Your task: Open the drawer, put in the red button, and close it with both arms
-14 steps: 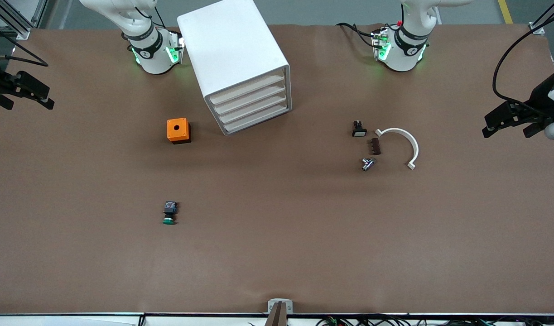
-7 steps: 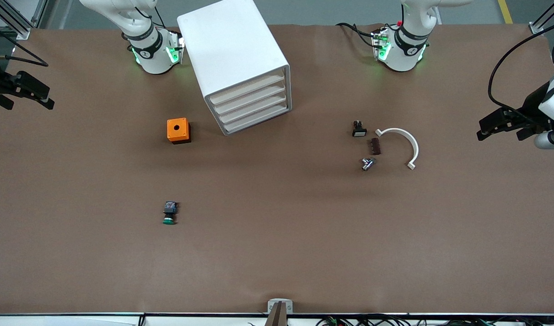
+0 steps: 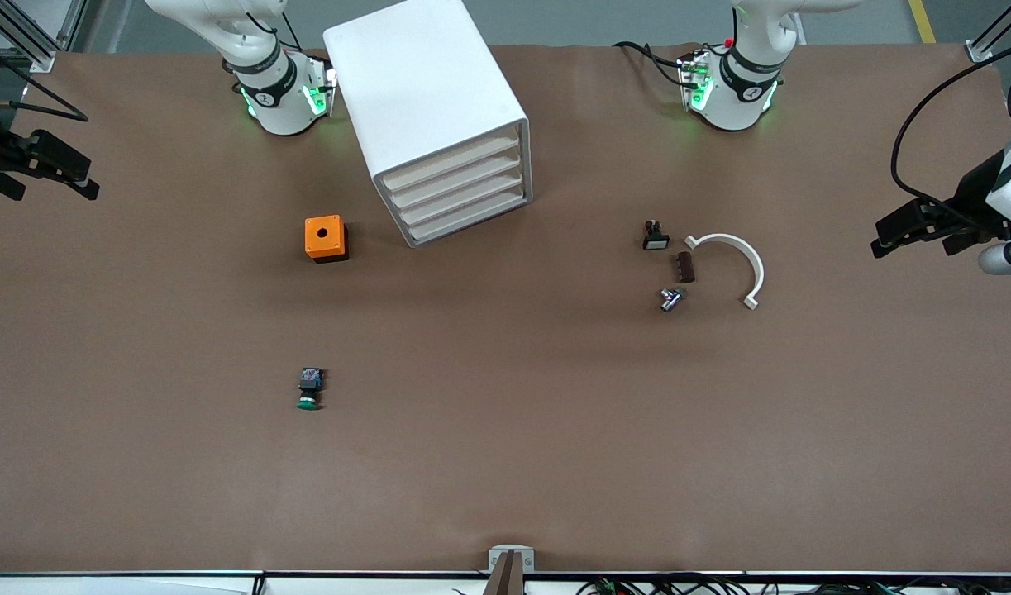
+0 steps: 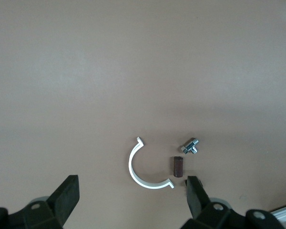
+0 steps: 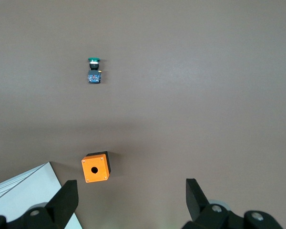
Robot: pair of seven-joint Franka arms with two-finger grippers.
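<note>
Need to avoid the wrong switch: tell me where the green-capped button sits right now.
The green-capped button lies alone on the table toward the right arm's end, nearer the front camera than the orange box.

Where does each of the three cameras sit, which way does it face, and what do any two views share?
Front view: high across the table, facing both bases; left gripper and right gripper wait at the table ends.
Left wrist view: looks down past its open fingers at the white clip.
Right wrist view: looks down past its open fingers at the orange box, shared with front view.
</note>
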